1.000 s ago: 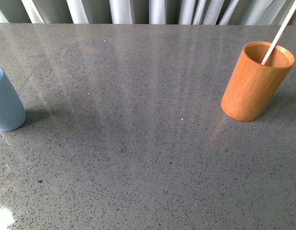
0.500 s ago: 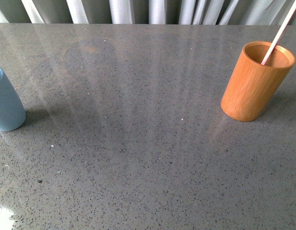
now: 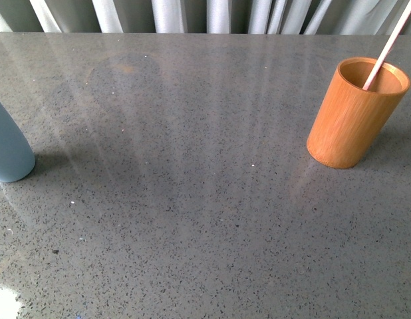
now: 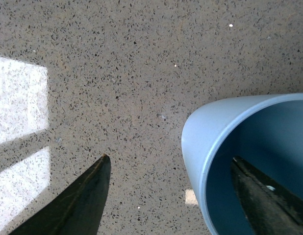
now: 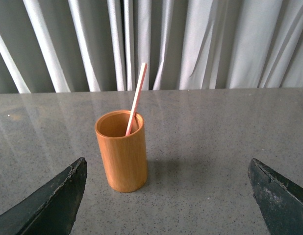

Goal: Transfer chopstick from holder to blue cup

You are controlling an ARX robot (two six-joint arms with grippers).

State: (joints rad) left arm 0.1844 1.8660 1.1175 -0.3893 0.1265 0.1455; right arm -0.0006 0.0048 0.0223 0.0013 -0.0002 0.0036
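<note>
The blue cup (image 3: 7,149) stands at the far left edge of the front view, partly cut off. In the left wrist view my left gripper (image 4: 169,157) is closing astride the blue cup's (image 4: 198,142) wall: one finger (image 4: 262,196) is inside the cup, the other (image 4: 85,196) outside over the table. The orange-brown holder (image 3: 355,113) stands at the right with one pale chopstick (image 3: 390,45) leaning in it. My right gripper (image 5: 167,160) is open, short of the holder (image 5: 123,156), with nothing between its fingers; the chopstick (image 5: 137,98) rises above the rim. Neither gripper shows in the front view.
The grey speckled tabletop (image 3: 192,199) stretches between cup and holder. Pale pleated curtains (image 5: 200,44) hang behind the table's far edge. Bright sunlit patches (image 4: 16,107) lie on the table beside the blue cup.
The blue cup has shifted slightly towards the left edge of the front view. Holder and chopstick have not moved.
</note>
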